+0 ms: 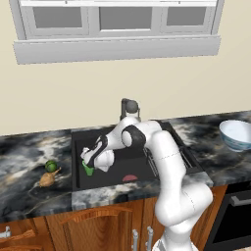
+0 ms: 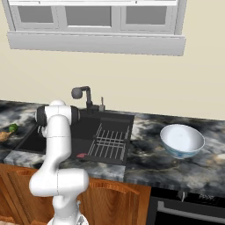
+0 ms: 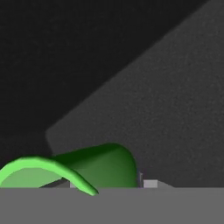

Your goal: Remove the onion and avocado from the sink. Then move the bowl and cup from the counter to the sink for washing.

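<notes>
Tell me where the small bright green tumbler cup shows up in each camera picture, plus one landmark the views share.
Left base view: the small bright green tumbler cup sits low in the left part of the black recessed sink, just under the white hand.
Right base view: I cannot make it out; the arm stands before that part of the basin.
Hand view: its open rim curves along the bottom left.
Shared landmark: the black sink basin.

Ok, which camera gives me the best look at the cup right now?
The hand view: the cup sits close up, lying on its side with its open rim toward the camera, against the sink floor. The left base view shows just a small green sliver under the claw. In the right base view the arm blocks that spot.
</notes>
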{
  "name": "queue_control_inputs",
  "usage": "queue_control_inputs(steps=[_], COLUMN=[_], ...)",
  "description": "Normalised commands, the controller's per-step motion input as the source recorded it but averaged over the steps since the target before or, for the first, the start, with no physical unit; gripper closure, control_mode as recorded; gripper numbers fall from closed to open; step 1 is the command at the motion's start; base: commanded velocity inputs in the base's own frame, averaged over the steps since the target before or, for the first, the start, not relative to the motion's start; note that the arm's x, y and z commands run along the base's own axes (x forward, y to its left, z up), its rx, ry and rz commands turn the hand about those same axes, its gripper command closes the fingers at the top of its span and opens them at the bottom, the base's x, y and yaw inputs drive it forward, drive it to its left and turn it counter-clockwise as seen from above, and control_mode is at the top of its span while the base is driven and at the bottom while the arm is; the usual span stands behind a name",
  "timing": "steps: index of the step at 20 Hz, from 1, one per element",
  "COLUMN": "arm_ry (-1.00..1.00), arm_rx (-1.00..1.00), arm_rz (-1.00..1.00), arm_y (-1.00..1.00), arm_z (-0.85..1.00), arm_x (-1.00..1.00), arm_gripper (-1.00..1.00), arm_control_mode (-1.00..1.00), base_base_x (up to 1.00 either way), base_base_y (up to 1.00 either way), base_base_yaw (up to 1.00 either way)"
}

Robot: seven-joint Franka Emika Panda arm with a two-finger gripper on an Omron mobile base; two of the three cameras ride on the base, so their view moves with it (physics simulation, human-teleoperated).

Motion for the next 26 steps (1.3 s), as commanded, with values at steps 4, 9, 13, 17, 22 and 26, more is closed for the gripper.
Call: queue_control_inputs(steps=[4, 9, 13, 17, 22, 26], arm_ry=[0.03, 0.01, 0.00, 0.00, 0.00, 0.00], arm_rx=[0.00, 0.00, 0.00, 0.00, 0.00, 0.00], arm_rz=[-0.04, -0.02, 0.00, 0.00, -0.01, 0.00], arm_y=[0.00, 0.00, 0.00, 0.00, -0.01, -0.01], arm_z=[-0.09, -0.03, 0.00, 0.00, 0.01, 0.04], arm_x=[0.00, -0.01, -0.07, -0.14, -0.20, -0.19], arm_gripper=[-1.00, -1.00, -1.00, -1.00, -1.00, -1.00], arm_control_mode=[-1.00, -1.00, -1.00, -1.00, -1.00, -1.00], base_base_x=[0.00, 0.00, 0.00, 0.00, 0.00, 0.00], base_base_y=[0.00, 0.00, 0.00, 0.00, 0.00, 0.00], base_base_yaw=[0.00, 0.00, 0.00, 0.00, 0.00, 0.00])
